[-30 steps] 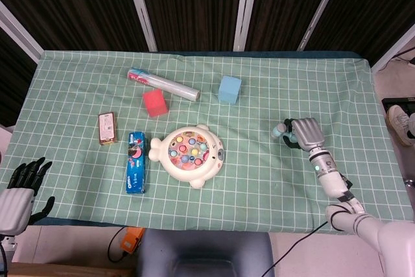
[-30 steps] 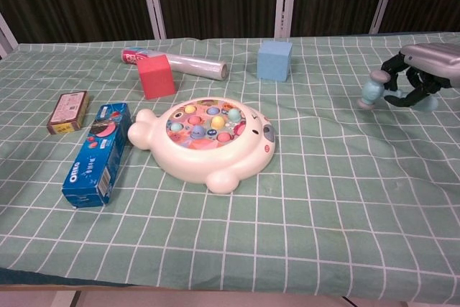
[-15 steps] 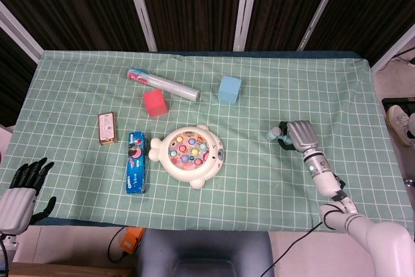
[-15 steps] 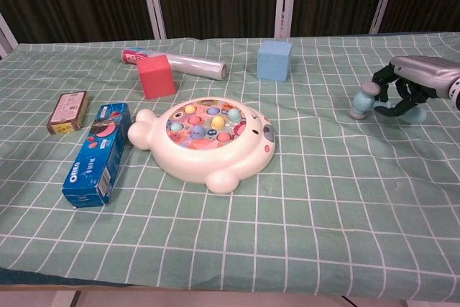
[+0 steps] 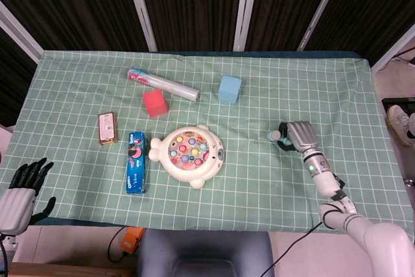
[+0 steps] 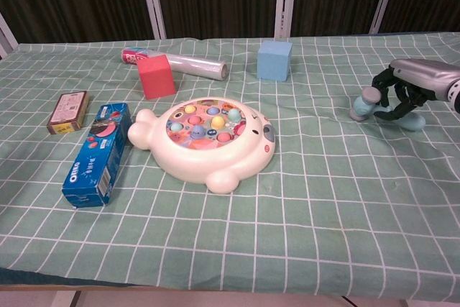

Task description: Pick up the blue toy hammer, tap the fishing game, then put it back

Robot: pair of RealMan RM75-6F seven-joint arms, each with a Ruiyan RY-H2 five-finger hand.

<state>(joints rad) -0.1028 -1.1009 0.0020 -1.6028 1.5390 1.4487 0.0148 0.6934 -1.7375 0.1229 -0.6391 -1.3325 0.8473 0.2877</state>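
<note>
The blue toy hammer (image 6: pixel 363 103) lies low at the right of the table, its pale head pointing left and its handle end (image 6: pixel 413 121) on the cloth. My right hand (image 6: pixel 413 84) arches over it with fingers curled around the handle; the head view shows this hand (image 5: pixel 300 135) with the hammer head (image 5: pixel 275 136) poking out to its left. The white fish-shaped fishing game (image 5: pixel 188 149) (image 6: pixel 208 138) sits mid-table, well to the left of the hammer. My left hand (image 5: pixel 23 189) hangs off the table's front left corner, fingers apart and holding nothing.
A blue cube (image 5: pixel 229 89), a red cube (image 5: pixel 154 103) and a foil-wrapped roll (image 5: pixel 163 85) lie behind the game. A blue Oreo box (image 5: pixel 135 162) and a small brown box (image 5: pixel 107 128) lie left of it. The green checked cloth (image 5: pixel 259 180) covers the table.
My right hand has come down and slightly toward the game with the hammer, which now rests on the cloth. The left hand has barely moved.
</note>
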